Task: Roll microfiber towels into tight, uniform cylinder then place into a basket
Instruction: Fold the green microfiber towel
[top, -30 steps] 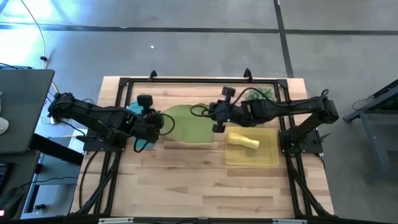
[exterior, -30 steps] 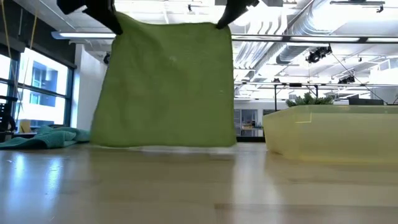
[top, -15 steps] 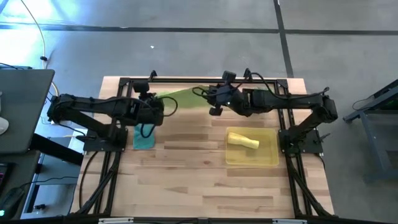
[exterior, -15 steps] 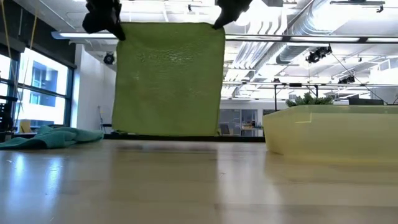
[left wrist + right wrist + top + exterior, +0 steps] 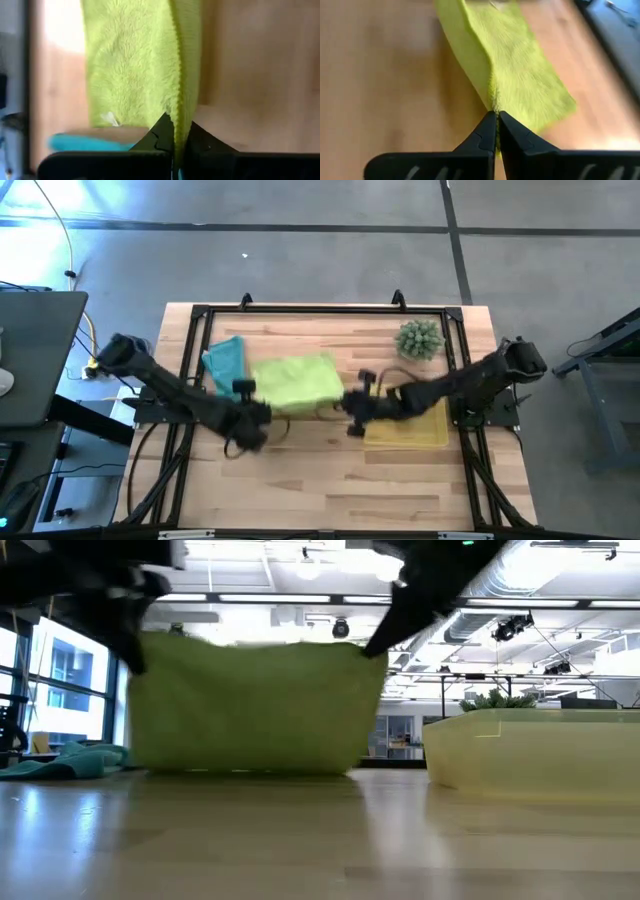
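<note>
The left claw (image 5: 252,416) and right claw (image 5: 357,404) each pinch a near corner of the green towel (image 5: 295,381), which drapes down onto the desk (image 5: 320,480) left of the yellow basket (image 5: 425,430). The teal towel (image 5: 226,360) lies just left of the green one.

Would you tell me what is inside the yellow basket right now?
The front and right side of the basket show bare; the right arm covers much of the rest, so its contents cannot be seen.
</note>
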Controlling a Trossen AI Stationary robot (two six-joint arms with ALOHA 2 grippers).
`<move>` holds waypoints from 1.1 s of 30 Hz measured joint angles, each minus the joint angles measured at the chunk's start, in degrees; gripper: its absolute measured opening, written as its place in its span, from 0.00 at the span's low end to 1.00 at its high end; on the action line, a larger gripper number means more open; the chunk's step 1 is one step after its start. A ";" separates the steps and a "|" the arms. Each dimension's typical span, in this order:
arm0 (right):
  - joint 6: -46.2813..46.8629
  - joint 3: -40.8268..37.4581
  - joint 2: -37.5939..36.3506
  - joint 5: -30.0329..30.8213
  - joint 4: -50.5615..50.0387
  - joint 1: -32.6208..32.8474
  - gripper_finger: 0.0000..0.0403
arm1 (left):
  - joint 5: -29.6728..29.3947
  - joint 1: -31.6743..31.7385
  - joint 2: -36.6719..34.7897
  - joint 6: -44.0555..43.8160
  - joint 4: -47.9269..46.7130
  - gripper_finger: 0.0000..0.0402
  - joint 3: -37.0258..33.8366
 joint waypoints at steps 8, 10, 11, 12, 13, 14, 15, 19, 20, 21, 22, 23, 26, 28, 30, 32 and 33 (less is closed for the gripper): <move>10.80 -5.76 4.04 -1.39 14.57 10.25 0.00 | 8.09 -11.51 13.25 -13.49 8.47 0.00 4.81; 11.65 -5.14 5.94 -4.11 15.47 11.28 0.00 | 11.46 -12.75 15.12 -14.93 8.89 0.00 6.66; 11.74 -4.77 6.89 -5.27 15.57 11.62 0.00 | 13.43 -13.22 16.11 -14.91 9.53 0.01 7.64; 11.70 -4.21 8.05 -6.39 15.84 11.84 0.00 | 15.16 -13.45 16.95 -14.89 10.23 0.01 8.54; 11.58 -3.78 8.90 -7.27 15.95 11.89 0.00 | 16.19 -13.58 17.47 -14.89 9.87 0.01 9.18; 11.52 -3.62 9.42 -7.52 15.56 11.86 0.00 | 16.47 -13.57 17.92 -14.62 8.99 0.02 9.73; 11.32 -3.34 9.89 -7.39 15.27 11.68 0.00 | 16.39 -13.43 18.16 -14.10 9.12 0.02 10.13; 9.98 -3.11 10.14 -5.62 14.96 10.09 0.00 | 14.00 -11.87 18.10 -13.16 6.59 0.03 10.20; 9.67 -3.11 10.14 -4.97 14.66 9.59 0.00 | 13.48 -11.19 18.10 -13.37 5.28 0.03 10.20; 9.15 -3.11 10.14 -4.78 14.56 9.04 0.00 | 13.34 -10.50 18.10 -13.42 3.44 0.03 10.20; 8.35 -3.10 10.14 -4.83 14.43 8.41 0.00 | 13.09 -9.94 18.10 -13.41 1.38 0.03 10.19; 7.64 -3.09 10.14 -4.94 14.08 7.72 0.00 | 12.93 -9.22 18.10 -13.38 -0.11 0.03 10.16; 5.22 -3.09 10.14 -4.96 13.51 5.59 0.00 | 11.26 -7.13 18.05 -13.38 -3.02 0.03 9.94; 3.25 -3.09 10.14 -4.96 13.45 4.03 0.00 | 10.44 -5.64 18.07 -13.38 -3.07 0.03 9.28; 1.58 -3.09 10.14 -4.98 13.29 2.37 0.00 | 9.96 -4.16 18.05 -12.38 -3.15 0.03 8.69; 0.64 -3.09 10.14 -5.01 12.76 0.73 0.00 | 10.09 -2.83 18.05 -10.09 -3.18 0.03 7.70; 0.62 -3.09 10.14 -5.01 12.52 -0.12 0.00 | 10.16 -2.03 18.05 -9.20 -3.14 0.03 7.28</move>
